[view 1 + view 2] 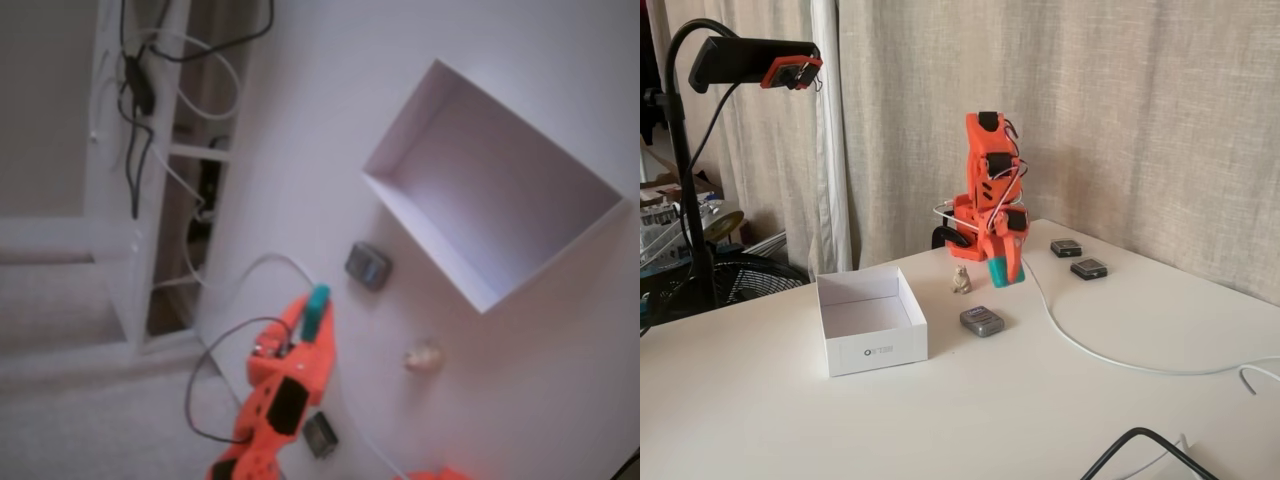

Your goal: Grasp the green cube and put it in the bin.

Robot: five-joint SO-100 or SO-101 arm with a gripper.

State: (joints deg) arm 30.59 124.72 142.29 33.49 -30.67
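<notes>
My orange gripper (1004, 278) hangs above the table to the right of the bin, shut on the teal green cube (1006, 270), which shows at its tip. Seen from above in a fixed view, the gripper (316, 308) points toward the grey block, and the green cube (319, 296) sticks out at its end. The white open-top bin (875, 352) stands on the table left of the arm and looks empty. In the view from above, the bin (420, 240) lies at the upper right.
A dark grey block (982, 320) lies between arm and bin, and a small beige lump (961, 279) stands near the arm's base. Two small dark devices (1066, 247) (1090, 268) and a white cable (1080, 345) lie right of the arm. A camera stand (685, 180) rises at left.
</notes>
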